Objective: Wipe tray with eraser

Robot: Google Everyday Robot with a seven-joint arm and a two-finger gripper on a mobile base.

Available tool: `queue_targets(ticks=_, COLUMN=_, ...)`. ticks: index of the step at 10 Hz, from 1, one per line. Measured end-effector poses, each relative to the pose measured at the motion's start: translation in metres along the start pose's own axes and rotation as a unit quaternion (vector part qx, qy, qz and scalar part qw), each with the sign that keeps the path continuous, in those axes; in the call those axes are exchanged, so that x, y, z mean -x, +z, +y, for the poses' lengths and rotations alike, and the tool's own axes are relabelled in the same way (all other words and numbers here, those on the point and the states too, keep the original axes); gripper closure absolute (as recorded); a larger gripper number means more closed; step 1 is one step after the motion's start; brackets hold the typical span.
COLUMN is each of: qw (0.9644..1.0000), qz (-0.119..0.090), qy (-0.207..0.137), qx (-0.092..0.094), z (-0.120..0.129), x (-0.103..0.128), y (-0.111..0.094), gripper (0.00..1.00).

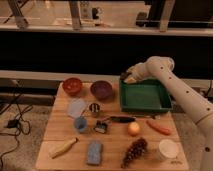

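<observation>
The dark green tray (pixel 148 96) sits at the far right of the wooden table (pixel 112 142). My gripper (pixel 129 78) hangs over the tray's far-left corner, on the end of the white arm (pixel 172 82) that reaches in from the right. A small block, dark and pale yellowish-tan, shows at its tip: the eraser (pixel 131 79), with the gripper shut on it. The eraser does not touch the tray floor.
Left of the tray stand a purple bowl (pixel 101 89) and a red bowl (pixel 72 85). Nearer lie a metal cup (pixel 94 109), a blue cup (pixel 80 123), a clip-like item (pixel 101 127), an orange fruit (pixel 133 129), a carrot (pixel 159 127), grapes (pixel 134 150), a white cup (pixel 167 148) and a blue sponge (pixel 94 152).
</observation>
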Motion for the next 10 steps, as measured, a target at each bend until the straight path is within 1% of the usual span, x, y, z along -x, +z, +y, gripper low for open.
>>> queue_targets(ticks=1, qw=1.0, qz=0.006, qy=0.008, qx=-0.002, z=-0.003, x=-0.006, y=0.003, gripper=0.96)
queue_targets(ticks=2, qw=0.9997, qz=0.014, qy=0.016, qx=-0.007, z=-0.007, x=-0.018, y=0.002, gripper=0.96)
queue_targets(ticks=3, qw=0.9993, qz=0.021, qy=0.026, qx=-0.015, z=-0.012, x=-0.03, y=-0.001, gripper=0.96)
queue_targets(ticks=4, qw=0.9992, qz=0.023, qy=0.029, qx=-0.017, z=-0.014, x=-0.035, y=-0.003, gripper=0.96)
queue_targets(ticks=6, qw=0.9992, qz=0.022, qy=0.028, qx=-0.016, z=-0.013, x=-0.032, y=0.0, gripper=0.96)
queue_targets(ticks=9, qw=0.9991, qz=0.023, qy=0.03, qx=-0.017, z=-0.013, x=-0.035, y=-0.002, gripper=0.96)
queue_targets(ticks=10, qw=0.9986, qz=0.027, qy=0.041, qx=-0.02, z=-0.015, x=-0.036, y=-0.001, gripper=0.96)
